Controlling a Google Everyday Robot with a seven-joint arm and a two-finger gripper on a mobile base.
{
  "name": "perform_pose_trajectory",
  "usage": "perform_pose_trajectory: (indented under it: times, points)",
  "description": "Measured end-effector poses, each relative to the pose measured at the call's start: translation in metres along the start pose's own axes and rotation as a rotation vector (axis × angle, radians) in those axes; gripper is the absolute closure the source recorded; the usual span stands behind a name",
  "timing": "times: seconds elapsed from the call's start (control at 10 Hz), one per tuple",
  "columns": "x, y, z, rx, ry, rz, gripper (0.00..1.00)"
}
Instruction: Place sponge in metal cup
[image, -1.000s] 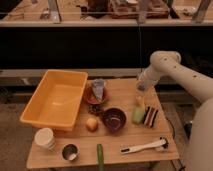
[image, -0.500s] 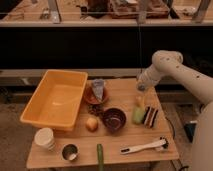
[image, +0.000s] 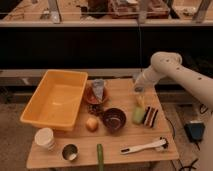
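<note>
The sponge (image: 98, 89), a blue-grey pad, rests tilted on a reddish-brown plate (image: 90, 98) at the table's back middle. Near the front left edge stands the small silver metal cup (image: 70, 152). My gripper (image: 139, 86) hangs shut over the back right of the table, to the right of the sponge and far from the cup, with nothing seen in it. Just below it lies a small yellow object (image: 141, 100).
A big yellow bin (image: 55, 100) fills the left side. A white round container (image: 45, 138) stands beside the cup. Mid-table are a dark bowl (image: 114, 120) and a round fruit (image: 92, 124). A yellow-green object (image: 138, 115), striped block (image: 150, 116), white brush (image: 145, 146) and green stick (image: 100, 157) lie nearby.
The arm has barely shifted, with its elbow drifting a little to the right. The gripper stays over the same spot. Nothing on the table has moved.
</note>
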Motion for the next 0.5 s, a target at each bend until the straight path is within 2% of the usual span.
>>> perform_pose_trajectory:
  times: [0.3,0.5]
  points:
    - [-0.077,-0.046,-0.005,0.054,-0.031,-0.203,1.0]
    - [-0.147,-0.077,-0.016,0.099,-0.057,-0.384,1.0]
